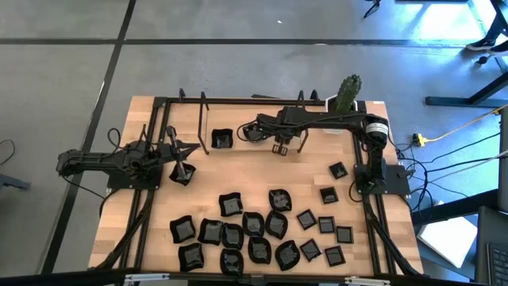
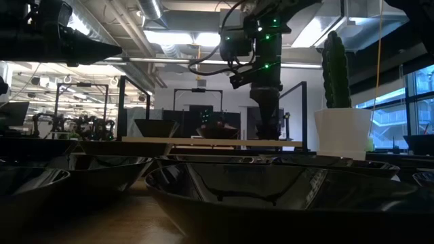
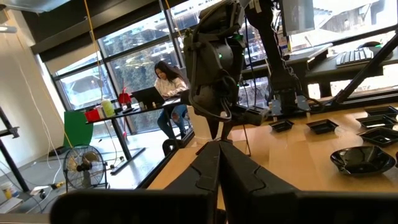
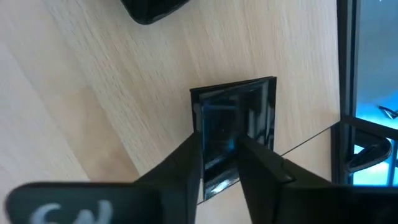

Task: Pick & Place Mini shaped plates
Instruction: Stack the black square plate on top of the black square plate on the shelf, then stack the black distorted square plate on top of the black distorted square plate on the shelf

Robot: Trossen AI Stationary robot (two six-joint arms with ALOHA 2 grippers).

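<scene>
Plate handling at this moment centres on the right gripper (image 4: 219, 163), whose two dark fingers (image 4: 180, 165) stand parted on either side of a small flat square plate (image 4: 235, 127), with the wooden table (image 4: 93, 93) behind it. The plate is right at the fingertips; whether the pads touch its edges or have let go cannot be told. In the high view this right gripper (image 1: 280, 148) hangs over the far middle of the table (image 1: 238, 171), with a placed wavy-edged plate (image 1: 222, 140) just beside it on the left arm's side and the white pot with the cactus (image 1: 344, 94) at the far edge on the other side. The remaining plates (image 1: 254, 230) crowd the near half, well apart from it, with a few flat squares (image 1: 339, 170) nearer the right arm's base. The left gripper (image 1: 181, 168) waits at the left side, fingers closed and empty, near one plate (image 1: 182, 176), too far off to interfere.
</scene>
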